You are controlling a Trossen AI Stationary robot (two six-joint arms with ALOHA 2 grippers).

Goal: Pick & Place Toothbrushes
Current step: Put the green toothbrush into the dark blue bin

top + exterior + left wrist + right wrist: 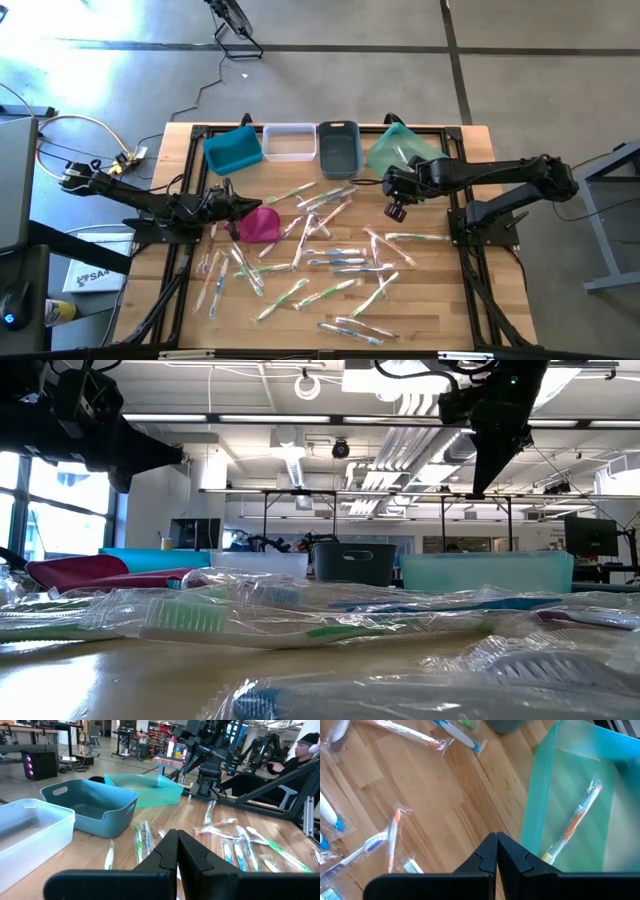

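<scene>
Many toothbrushes [330, 262] in clear wrappers lie scattered flat on the wooden table [440, 300]; they also fill the foreground of the low view [250, 615]. One orange-handled toothbrush [572, 822] lies inside the teal bin [580, 785]. My right gripper [396, 205] hangs shut above the table, just on the near side of the teal bin [400, 148], pointing steeply down [496, 851]. My left gripper [240, 207] is shut and level at the table's left, beside a magenta pouch [260, 225]; its fingers [177, 855] hold nothing.
Along the far edge stand a blue bin [232, 150], a clear bin [289, 142], a grey bin [338, 148] and the teal bin. A person sits beyond the table's right side [300, 755]. Bare wood shows between the bins and the toothbrushes.
</scene>
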